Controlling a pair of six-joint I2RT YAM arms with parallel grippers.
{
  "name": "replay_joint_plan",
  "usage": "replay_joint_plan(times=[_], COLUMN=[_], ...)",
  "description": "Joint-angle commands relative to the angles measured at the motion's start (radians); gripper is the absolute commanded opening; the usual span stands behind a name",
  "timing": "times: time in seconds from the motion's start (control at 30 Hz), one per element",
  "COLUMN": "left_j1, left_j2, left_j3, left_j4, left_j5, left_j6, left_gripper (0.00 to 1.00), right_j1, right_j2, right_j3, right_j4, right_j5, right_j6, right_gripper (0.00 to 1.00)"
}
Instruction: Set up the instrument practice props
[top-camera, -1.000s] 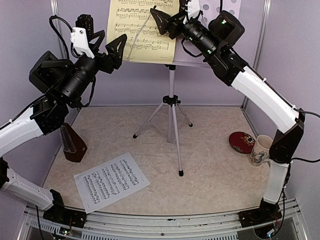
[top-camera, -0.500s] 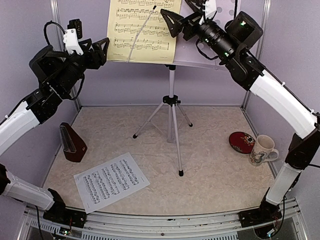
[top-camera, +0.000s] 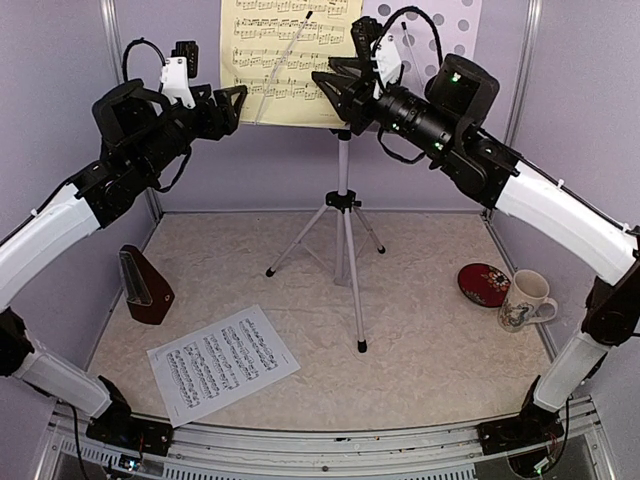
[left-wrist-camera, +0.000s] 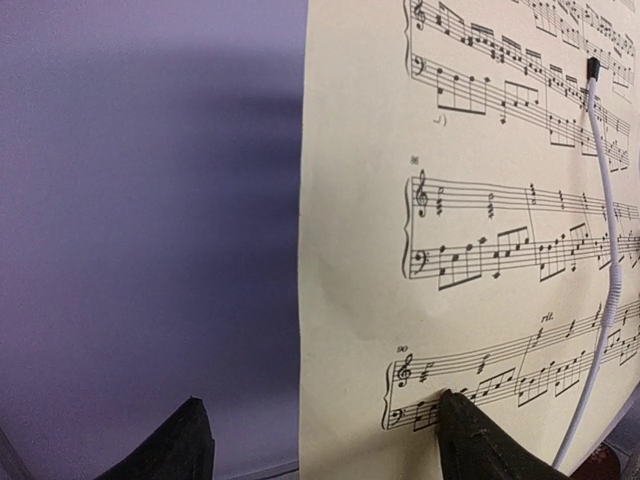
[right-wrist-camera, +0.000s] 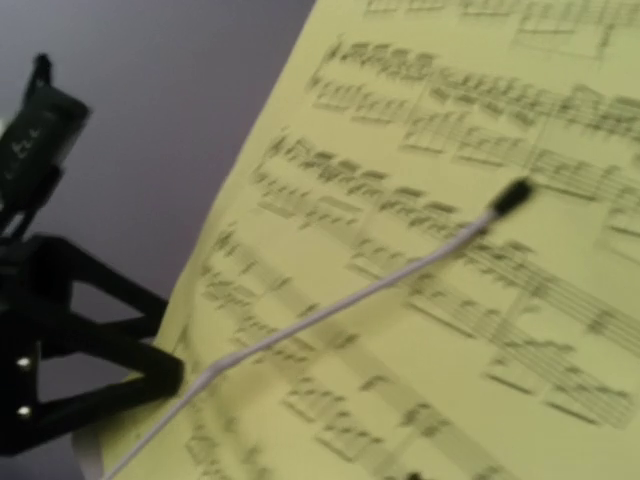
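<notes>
The yellow sheet of music (top-camera: 285, 55) stands on the white music stand (top-camera: 343, 215), whose perforated desk (top-camera: 455, 25) shows behind it. A thin white page-holder wire (top-camera: 283, 68) crosses the sheet. My left gripper (top-camera: 236, 100) is at the sheet's left edge. In the left wrist view it (left-wrist-camera: 320, 440) is open, one fingertip (left-wrist-camera: 470, 435) in front of the paper (left-wrist-camera: 460, 200), the other out past the edge. My right gripper (top-camera: 333, 92) hovers before the sheet's lower right; its wrist view is blurred and its fingers are hidden. The white sheet (top-camera: 222, 362) and the brown metronome (top-camera: 147, 285) rest on the floor.
A floral mug (top-camera: 522, 300) and a red round dish (top-camera: 483, 284) sit by the right wall. The stand's tripod legs (top-camera: 355, 300) spread over the middle of the beige floor. Purple walls close in on three sides.
The left gripper has dropped a little, still at the yellow sheet's left edge. The right gripper has dropped in front of the sheet's lower right part.
</notes>
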Motion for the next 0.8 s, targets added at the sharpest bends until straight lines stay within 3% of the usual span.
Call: replay_joint_plan(times=[0.0, 0.2, 0.53, 0.67, 0.77], left_j1=[0.005, -0.001, -0.03, -0.046, -0.053], left_j2=[0.012, -0.012, -0.09, -0.113, -0.145], left_j3=[0.03, -0.002, -0.08, -0.106, -0.153], left_j4=[-0.024, -0.022, -0.005, -0.017, -0.05], left_j5=[-0.012, -0.017, -0.086, -0.103, -0.118], left_j6=[-0.02, -0.029, -0.02, -0.021, -0.046], left_gripper=[0.75, 0.78, 0.87, 0.88, 0.89], right_j1=[0.034, 0.038, 0.037, 0.037, 0.037], right_j2=[0.012, 0.04, 0.097, 0.087, 0.058], right_j3=[0.015, 0.02, 0.042, 0.043, 0.043], right_j4=[-0.033, -0.057, -0.078, -0.066, -0.085], right_j5=[0.065, 0.133, 0.334, 0.36, 0.296], right_j6=[-0.033, -0.037, -0.125, -0.132, -0.11], right_gripper=[0.31, 0.17, 0.09, 0.1, 0.2])
